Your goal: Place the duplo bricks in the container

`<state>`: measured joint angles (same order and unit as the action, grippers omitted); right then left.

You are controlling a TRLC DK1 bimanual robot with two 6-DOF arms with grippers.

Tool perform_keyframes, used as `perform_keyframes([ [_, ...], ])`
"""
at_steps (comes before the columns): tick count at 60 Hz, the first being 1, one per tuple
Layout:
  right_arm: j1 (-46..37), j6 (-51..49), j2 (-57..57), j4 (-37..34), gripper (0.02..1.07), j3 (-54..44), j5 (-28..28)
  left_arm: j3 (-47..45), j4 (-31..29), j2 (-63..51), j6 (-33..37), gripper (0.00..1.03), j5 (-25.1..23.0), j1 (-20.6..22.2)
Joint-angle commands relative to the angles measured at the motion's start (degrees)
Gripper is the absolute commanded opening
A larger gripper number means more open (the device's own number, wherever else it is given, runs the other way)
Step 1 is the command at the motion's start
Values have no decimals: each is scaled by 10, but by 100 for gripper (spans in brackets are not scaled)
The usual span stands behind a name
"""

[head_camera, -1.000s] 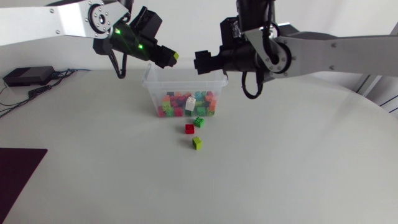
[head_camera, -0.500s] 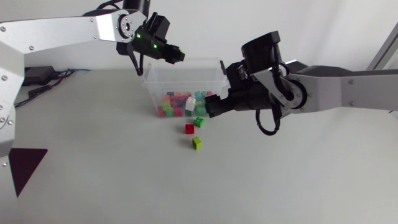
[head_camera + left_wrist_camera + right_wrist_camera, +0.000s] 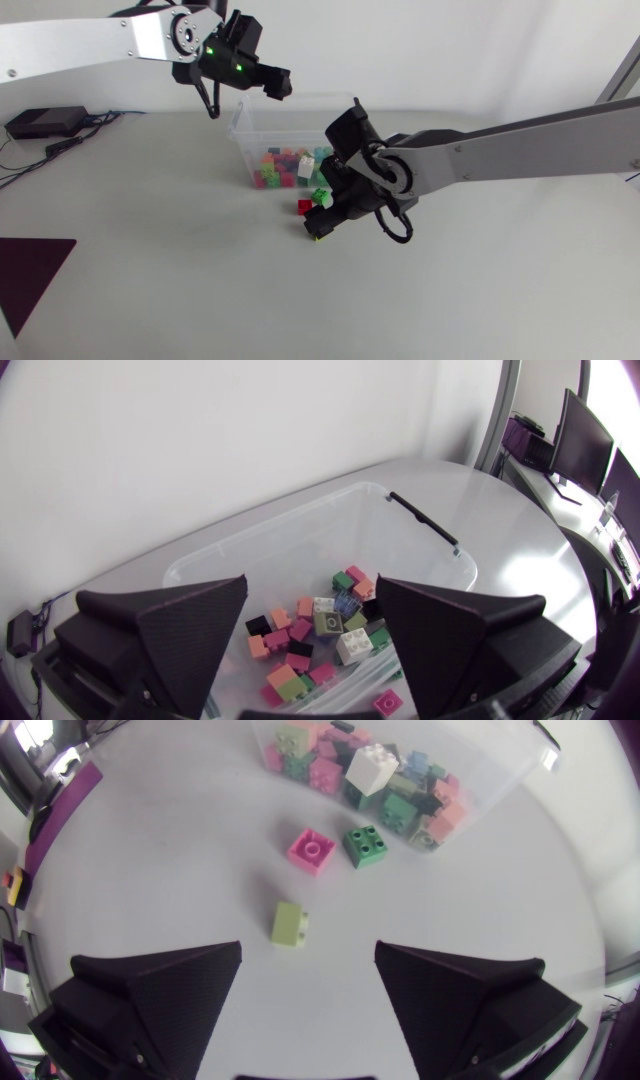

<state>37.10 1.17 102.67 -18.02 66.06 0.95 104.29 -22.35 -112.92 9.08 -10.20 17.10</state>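
Note:
The clear container point(image 3: 243, 128) holds several coloured duplo bricks and one white brick point(image 3: 306, 165). My left gripper point(image 3: 278, 84) hangs above its back left rim. In the left wrist view that gripper point(image 3: 312, 580) is open and empty, the container point(image 3: 430, 530) and its bricks under it. In front of the container lie a red brick point(image 3: 304, 206), a green brick point(image 3: 319, 197) and a lime brick point(image 3: 315, 235). My right gripper point(image 3: 322, 222) is low over them. In the right wrist view it point(image 3: 309, 955) stands open, with the lime brick point(image 3: 289, 924) just ahead between its fingers, untouched. Beyond it lie the red brick point(image 3: 311, 851) and the green brick point(image 3: 367, 845).
A black box point(image 3: 44, 122) with cables sits at the table's far left. A dark mat point(image 3: 30, 270) lies at the front left edge. My right arm point(image 3: 500, 160) stretches across the table from the right.
My left gripper has opened over the container, and the lime brick it carried is gone from its fingers. My right arm dropped from beside the container down to the loose bricks.

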Motion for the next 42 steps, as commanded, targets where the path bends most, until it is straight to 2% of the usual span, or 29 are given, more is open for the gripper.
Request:
perform_keyframes([
  [1, 15, -5, 24, -18, 96, 37, 15, -37, 5, 61, 17, 98, 2, -10],
  [6, 21, -1, 48, -40, 95, 61, 23, -73, 3, 98, 38, 98, 2, -15],
  [14, 24, 3, 88, -58, 87, 93, 33, -120, -23, 152, 75, 98, 2, -21],
  [20, 24, 7, 125, -83, 87, 121, 35, -158, -46, 181, 107, 98, 0, -22],
  [22, 22, 8, 131, -87, 86, 125, 35, -168, -54, 188, 118, 98, -3, -22],
  [25, 21, 12, 140, -95, 79, 132, 35, -185, -66, 198, 132, 98, -4, -22],
  [34, 17, 19, 162, -113, 70, 150, 35, -226, -102, 208, 177, 98, -10, -21],
  [42, 16, 21, 176, -121, 70, 164, 34, -267, -119, 208, 217, 98, -10, -8],
])
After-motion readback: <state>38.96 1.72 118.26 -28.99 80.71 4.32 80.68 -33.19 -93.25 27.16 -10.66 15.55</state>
